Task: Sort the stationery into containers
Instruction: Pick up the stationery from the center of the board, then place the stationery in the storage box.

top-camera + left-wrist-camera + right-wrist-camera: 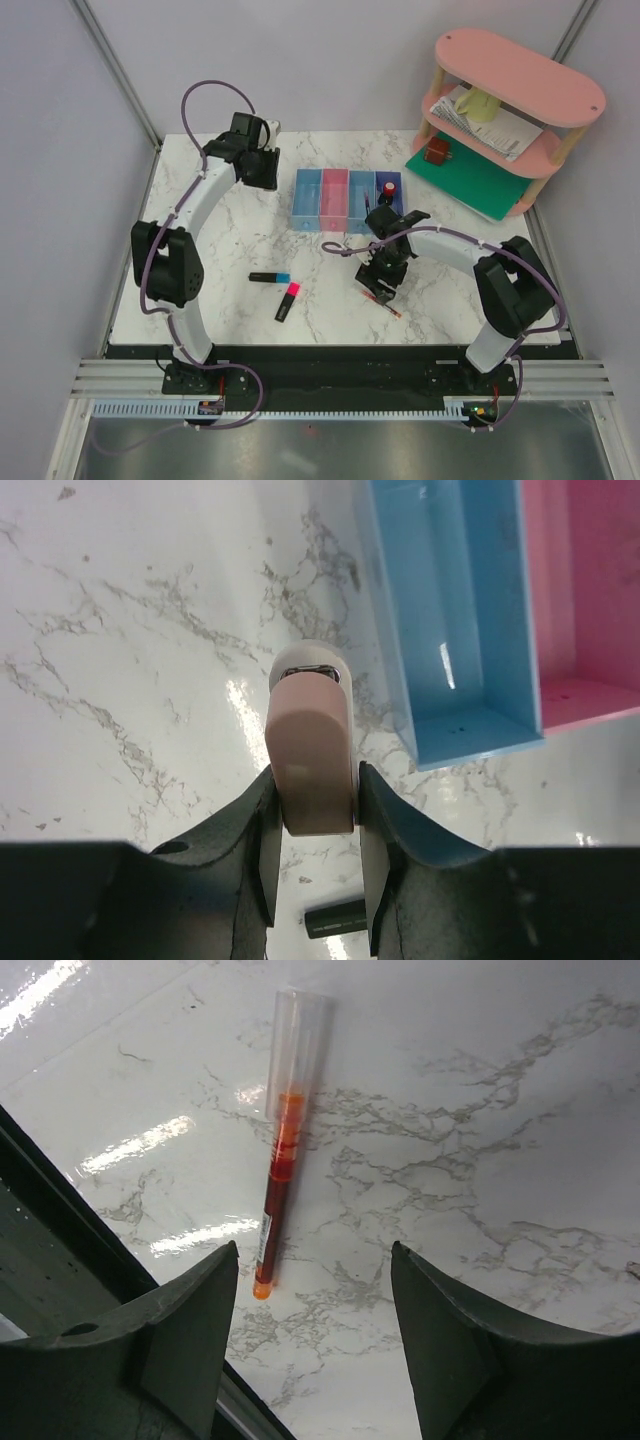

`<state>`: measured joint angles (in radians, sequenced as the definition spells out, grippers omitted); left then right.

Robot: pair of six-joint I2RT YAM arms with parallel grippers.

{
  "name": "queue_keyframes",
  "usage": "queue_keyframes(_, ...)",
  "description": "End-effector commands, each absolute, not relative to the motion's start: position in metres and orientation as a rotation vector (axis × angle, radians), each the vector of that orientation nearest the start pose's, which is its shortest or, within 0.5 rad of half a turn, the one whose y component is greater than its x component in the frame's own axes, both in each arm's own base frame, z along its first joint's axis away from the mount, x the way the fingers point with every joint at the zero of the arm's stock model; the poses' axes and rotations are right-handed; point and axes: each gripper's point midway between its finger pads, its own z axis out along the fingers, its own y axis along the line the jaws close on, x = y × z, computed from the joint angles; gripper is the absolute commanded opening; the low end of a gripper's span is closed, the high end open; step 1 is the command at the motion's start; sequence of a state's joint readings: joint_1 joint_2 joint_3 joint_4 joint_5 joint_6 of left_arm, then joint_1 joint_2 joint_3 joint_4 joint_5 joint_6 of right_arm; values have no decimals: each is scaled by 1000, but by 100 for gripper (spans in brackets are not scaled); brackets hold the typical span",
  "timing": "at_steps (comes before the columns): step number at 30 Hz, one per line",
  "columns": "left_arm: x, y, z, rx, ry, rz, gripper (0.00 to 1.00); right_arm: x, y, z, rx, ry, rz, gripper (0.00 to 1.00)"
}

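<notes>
My left gripper [312, 810] is shut on the beige eraser [312, 745] and holds it over the table just left of the light blue bin [455, 610], with the pink bin [590, 590] beyond. In the top view this gripper [260, 170] is left of the bin row [345, 200]. The black-red bottle [388, 189] stands in the rightmost bin. My right gripper [313, 1250] is open and empty over the table, and a red pen [278, 1185] lies by its left finger. Two highlighters, blue cap [270, 277] and pink cap [288, 302], lie mid-table. The blue-white block is not visible.
The pink two-tier shelf [520, 75] stands at the back right with a yellow mug [481, 104] and papers [495, 128], on a green mat [470, 182]. The table's front edge runs close to the right gripper [383, 275].
</notes>
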<state>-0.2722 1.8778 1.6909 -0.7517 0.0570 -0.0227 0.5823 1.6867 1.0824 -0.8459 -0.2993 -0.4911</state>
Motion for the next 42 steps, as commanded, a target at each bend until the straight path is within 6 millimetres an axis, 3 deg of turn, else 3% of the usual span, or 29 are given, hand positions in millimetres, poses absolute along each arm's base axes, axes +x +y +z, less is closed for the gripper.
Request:
queue_keyframes(1, 447, -174, 207, 356, 2382, -346, 7, 207, 198, 39, -1583, 2515, 477, 69)
queue_keyframes(4, 453, -198, 200, 395, 2387, -360, 6, 202, 208, 32, -1610, 2512, 459, 67)
queue_keyframes(5, 453, -209, 189, 418, 2405, -361, 6, 204, 212, 31, -1609, 2502, 450, 66)
queue_keyframes(11, 473, -229, 159, 397, 2447, -326, 6, 208, 223, 19, -1580, 2515, 409, 60)
queue_keyframes(21, 493, -226, 108, 335, 2527, -201, 6, 211, 219, 3, -1558, 2537, 367, 49)
queue_keyframes(25, 497, -228, 89, 336, 2552, -191, 6, 212, 221, 1, -1555, 2540, 368, 38)
queue_keyframes(26, 500, -229, 91, 337, 2543, -190, 6, 212, 221, 0, -1555, 2542, 368, 31)
queue_keyframes(35, 512, -237, 60, 347, 2572, -180, 8, 212, 221, -1, -1563, 2544, 361, 15)
queue_keyframes(38, 512, -238, 54, 354, 2580, -187, 11, 214, 220, -1, -1561, 2541, 350, 11)
queue_keyframes(42, 510, -239, 53, 371, 2584, -198, 30, 217, 222, 4, -1555, 2529, 346, 8)
